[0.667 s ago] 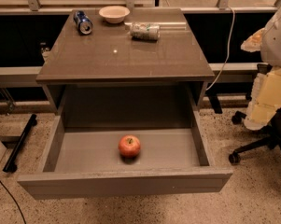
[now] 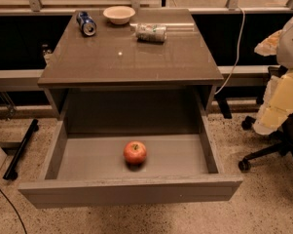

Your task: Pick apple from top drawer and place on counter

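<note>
Currently, the apple [image 2: 135, 152] sits near the middle of the open top drawer [image 2: 131, 191] floor. It is round and red-orange, with no long axis. The counter [image 2: 126, 57] lies above and behind it. The gripper [image 2: 278, 99] hangs at the view's right edge, well apart, so the apple lies lower and leftward of it. The gripper is open.

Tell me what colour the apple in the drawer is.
The apple is red-orange, best seen in the camera view; the gripper is at the view's right edge.
</note>
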Action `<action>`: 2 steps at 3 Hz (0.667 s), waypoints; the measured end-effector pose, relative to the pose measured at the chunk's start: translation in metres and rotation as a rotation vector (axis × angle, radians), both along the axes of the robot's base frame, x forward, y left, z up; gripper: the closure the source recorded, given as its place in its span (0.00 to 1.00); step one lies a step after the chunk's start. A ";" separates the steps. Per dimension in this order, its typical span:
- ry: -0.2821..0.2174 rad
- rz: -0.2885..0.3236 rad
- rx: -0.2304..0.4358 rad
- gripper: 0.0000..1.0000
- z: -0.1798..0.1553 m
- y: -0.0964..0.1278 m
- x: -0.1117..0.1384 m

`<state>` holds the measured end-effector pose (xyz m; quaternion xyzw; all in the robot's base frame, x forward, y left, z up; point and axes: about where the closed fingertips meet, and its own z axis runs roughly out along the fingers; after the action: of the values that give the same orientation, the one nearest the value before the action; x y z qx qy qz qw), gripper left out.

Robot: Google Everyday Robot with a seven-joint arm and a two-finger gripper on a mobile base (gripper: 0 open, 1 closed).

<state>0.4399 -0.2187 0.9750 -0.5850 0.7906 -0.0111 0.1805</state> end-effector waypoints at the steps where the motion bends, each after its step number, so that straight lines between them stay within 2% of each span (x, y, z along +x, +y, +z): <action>1: -0.007 -0.002 0.090 0.00 -0.006 0.010 0.002; 2: -0.011 0.027 0.171 0.00 -0.017 0.026 0.002</action>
<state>0.4422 -0.1928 0.9576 -0.5780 0.7797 0.0557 0.2345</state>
